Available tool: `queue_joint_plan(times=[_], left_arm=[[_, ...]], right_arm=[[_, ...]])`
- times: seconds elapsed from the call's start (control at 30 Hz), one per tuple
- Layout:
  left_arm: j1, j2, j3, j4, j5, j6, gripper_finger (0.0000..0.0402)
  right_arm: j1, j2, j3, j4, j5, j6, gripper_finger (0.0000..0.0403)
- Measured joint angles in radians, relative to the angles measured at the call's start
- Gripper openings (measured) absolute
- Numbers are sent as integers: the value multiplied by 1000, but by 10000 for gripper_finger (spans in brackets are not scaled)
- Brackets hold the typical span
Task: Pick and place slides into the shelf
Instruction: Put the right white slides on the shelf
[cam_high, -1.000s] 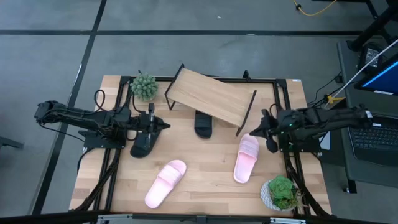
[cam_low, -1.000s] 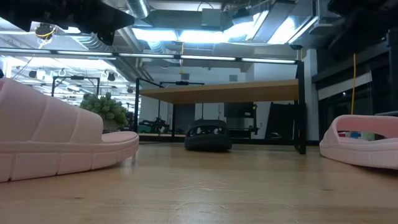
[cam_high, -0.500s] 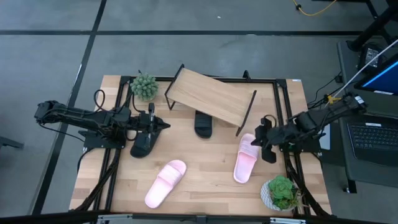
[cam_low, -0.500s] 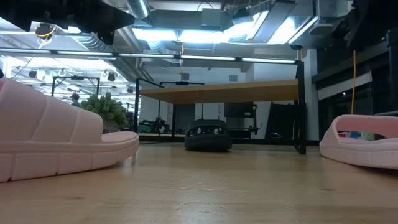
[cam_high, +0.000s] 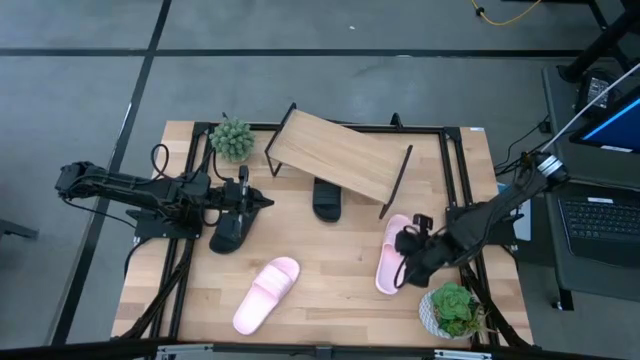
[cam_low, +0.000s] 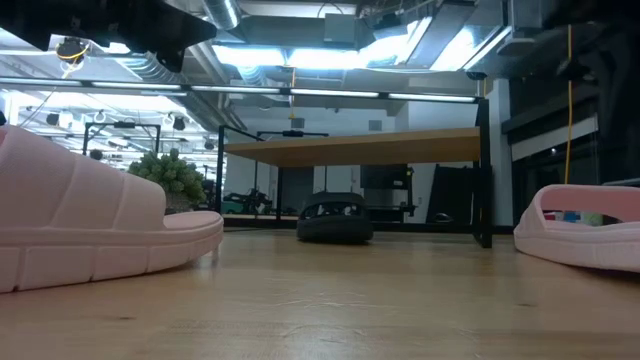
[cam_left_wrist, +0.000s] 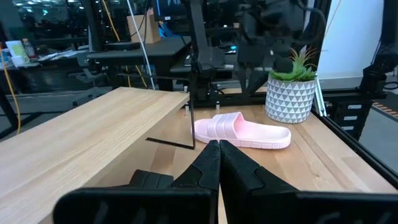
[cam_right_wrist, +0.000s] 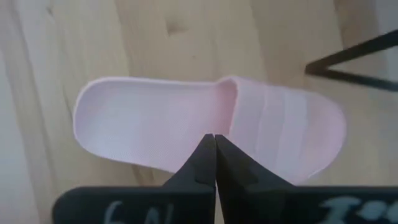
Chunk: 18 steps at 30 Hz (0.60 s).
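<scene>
I am counting four slides on the desk (cam_high: 330, 300): two pale pink, two black. One pink slide (cam_high: 267, 294) is lying near the front edge, the other pink slide (cam_high: 393, 257) by the shelf's right leg. One black slide (cam_high: 327, 198) is sitting under the slanted wooden shelf (cam_high: 335, 152); the other black slide (cam_high: 230, 231) is beneath my left gripper (cam_high: 266, 201), fingers pressed together. My right gripper (cam_right_wrist: 213, 144) is hovering over the right pink slide, fingers also pressed together.

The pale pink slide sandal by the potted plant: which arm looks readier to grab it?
The right. Its pincer, fingers shut, hangs directly over that pale pink slide sandal, while the left pincer sits across the table beside a black slide sandal.
</scene>
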Motion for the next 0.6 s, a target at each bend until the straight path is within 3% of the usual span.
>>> queue_joint_plan(times=[0.2,0.3,0.6], left_arm=[[0,0,0,-2,0,0,0],[0,0,0,-2,0,0,0],[0,0,0,-2,0,1,0]], right_arm=[[46,75,56,-31,8,106,2],[54,105,76,-48,51,112,3],[36,139,85,-121,53,114,29]])
